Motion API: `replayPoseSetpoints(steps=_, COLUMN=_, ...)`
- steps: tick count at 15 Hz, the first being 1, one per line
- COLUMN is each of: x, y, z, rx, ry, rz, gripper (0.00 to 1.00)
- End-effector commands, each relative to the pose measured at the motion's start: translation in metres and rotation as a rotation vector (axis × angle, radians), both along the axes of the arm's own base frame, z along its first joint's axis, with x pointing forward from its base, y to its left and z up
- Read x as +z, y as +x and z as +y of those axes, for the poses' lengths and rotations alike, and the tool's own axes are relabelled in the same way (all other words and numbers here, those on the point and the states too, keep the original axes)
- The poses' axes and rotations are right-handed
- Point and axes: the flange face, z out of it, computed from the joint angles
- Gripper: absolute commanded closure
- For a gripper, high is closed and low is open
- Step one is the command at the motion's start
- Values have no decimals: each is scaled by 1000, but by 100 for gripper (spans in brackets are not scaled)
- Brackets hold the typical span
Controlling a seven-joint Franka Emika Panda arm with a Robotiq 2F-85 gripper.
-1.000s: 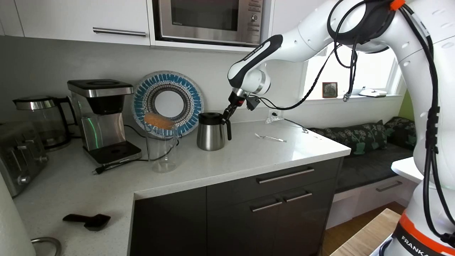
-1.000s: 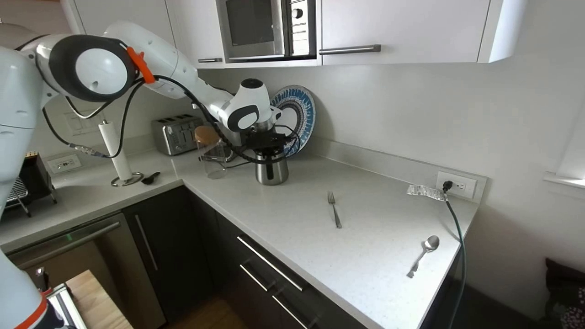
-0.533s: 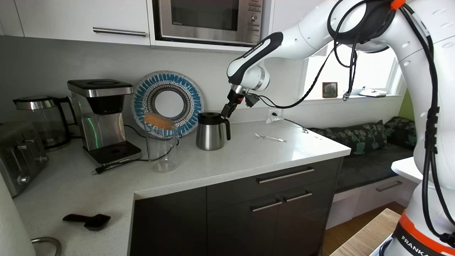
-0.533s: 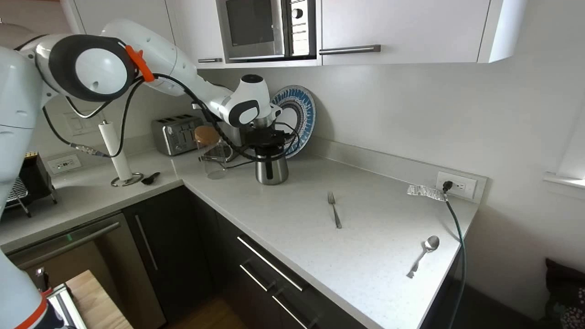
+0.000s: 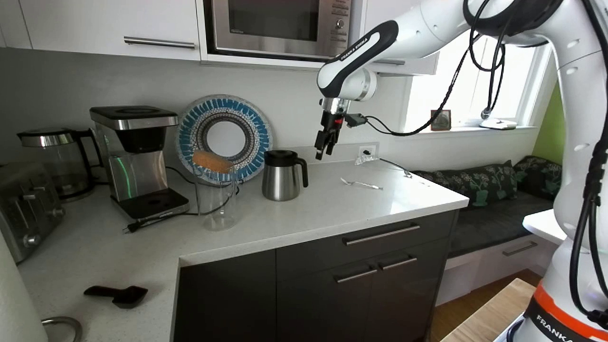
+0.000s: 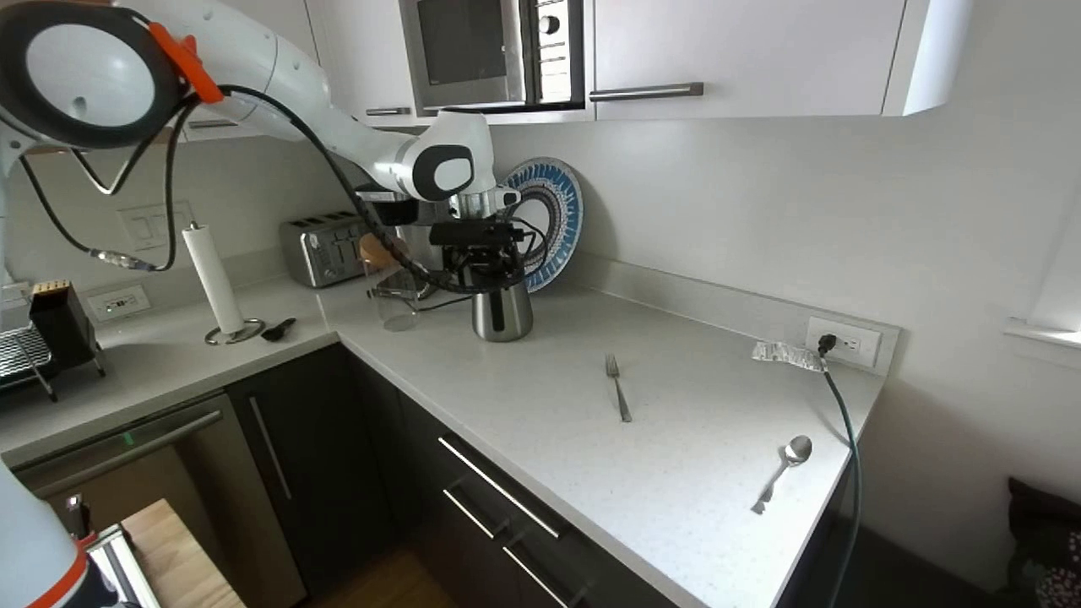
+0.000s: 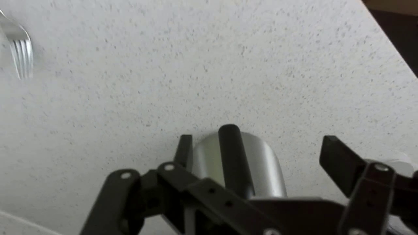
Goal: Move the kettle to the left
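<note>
Moved back from stainless-steel kettle (image 5: 280, 183): Franka arm (image 5: 363, 54), wrist (image 5: 349, 86) bent down. Robotiq gripper (image 5: 324, 155) hung clear of the black handle (image 5: 305, 174), fingers (image 7: 341, 164) spread wide.

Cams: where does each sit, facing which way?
In an exterior view: from the scoop end, facing plate and window; arm from picture right.
In an exterior view: from the spoon end, facing toaster and plate; arm from picture left.
Wrist view: on wrist, facing down at kettle and fork; open gripper shows.
Both exterior views share kettle, plate, microwave, fork.
</note>
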Motion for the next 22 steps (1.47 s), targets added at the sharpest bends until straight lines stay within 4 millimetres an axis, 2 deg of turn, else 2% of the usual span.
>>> replayPoseSetpoints(steps=1, x=14, y=-61, z=-11, rx=-175, ry=-59, rz=77, gripper=0)
replayPoseSetpoints(steps=7, x=40, y=-147, z=-20, rx=-505, ry=-96, rz=81, gripper=0)
replayPoseSetpoints(steps=10, x=55, y=-185, z=-13, rx=-659, ry=-124, rz=86, gripper=0)
replayPoseSetpoints(steps=13, x=70, y=-218, z=0, rx=-725, ry=-162, rz=116, gripper=0)
replayPoseSetpoints(steps=14, x=65, y=-190, z=-7, rx=-682, ry=-127, rz=116, gripper=0)
replayPoseSetpoints(steps=16, x=74, y=-197, z=-3, rx=-683, ry=-126, rz=103, gripper=0)
replayPoseSetpoints(steps=22, x=66, y=-191, z=-6, rx=-686, ry=-129, rz=120, gripper=0)
